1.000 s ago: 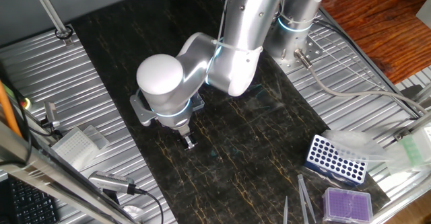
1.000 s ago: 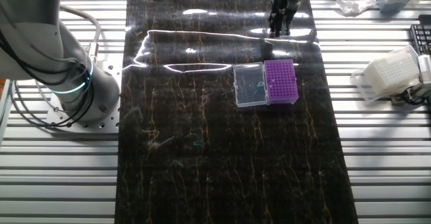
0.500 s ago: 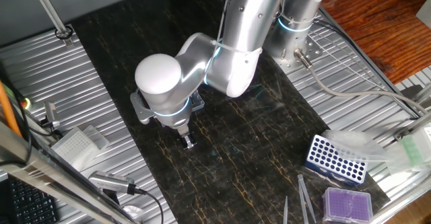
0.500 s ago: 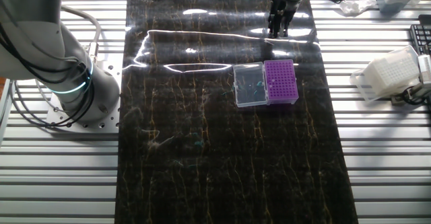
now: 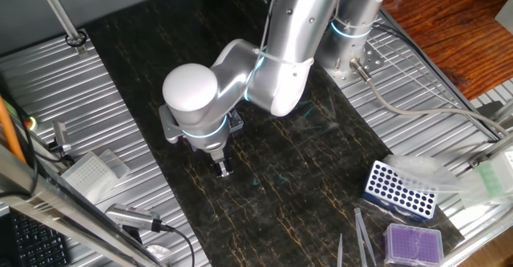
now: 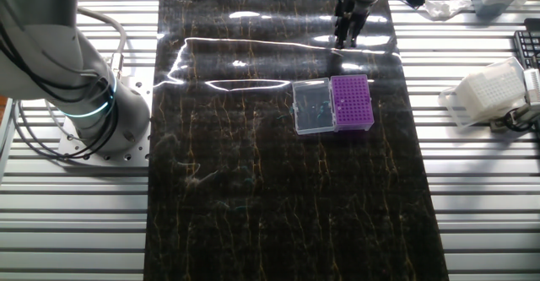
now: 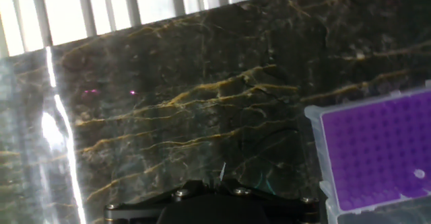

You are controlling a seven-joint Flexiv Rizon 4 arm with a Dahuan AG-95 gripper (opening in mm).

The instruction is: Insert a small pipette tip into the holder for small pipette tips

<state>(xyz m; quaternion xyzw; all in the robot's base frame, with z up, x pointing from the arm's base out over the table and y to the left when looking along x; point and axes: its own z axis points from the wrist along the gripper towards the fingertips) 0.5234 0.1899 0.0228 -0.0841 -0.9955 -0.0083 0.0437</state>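
The holder for small pipette tips (image 6: pixel 352 102) is a deep-purple gridded box on the dark mat, with its clear lid flap (image 6: pixel 311 107) open flat beside it. In the hand view its gridded top (image 7: pixel 374 153) fills the lower right. My gripper (image 6: pixel 348 33) hangs over the mat's far edge, beyond the box and apart from it. In one fixed view the gripper (image 5: pixel 224 169) points down at the mat with its fingers together; the arm hides the holder there. In the hand view a thin clear small pipette tip (image 7: pixel 221 171) pokes out of the gripper (image 7: pixel 219 183).
A blue rack (image 5: pixel 398 191) with white holes, a paler purple box (image 5: pixel 414 243) and long grey pointed sticks (image 5: pixel 361 235) lie at the mat's corner. A white tip box (image 6: pixel 489 91) sits on the slatted table. The robot base (image 6: pixel 84 104) stands at the left.
The arm has shifted only slightly; the gripper stays shut over the same spot by the mat's far edge. The holder has not moved.
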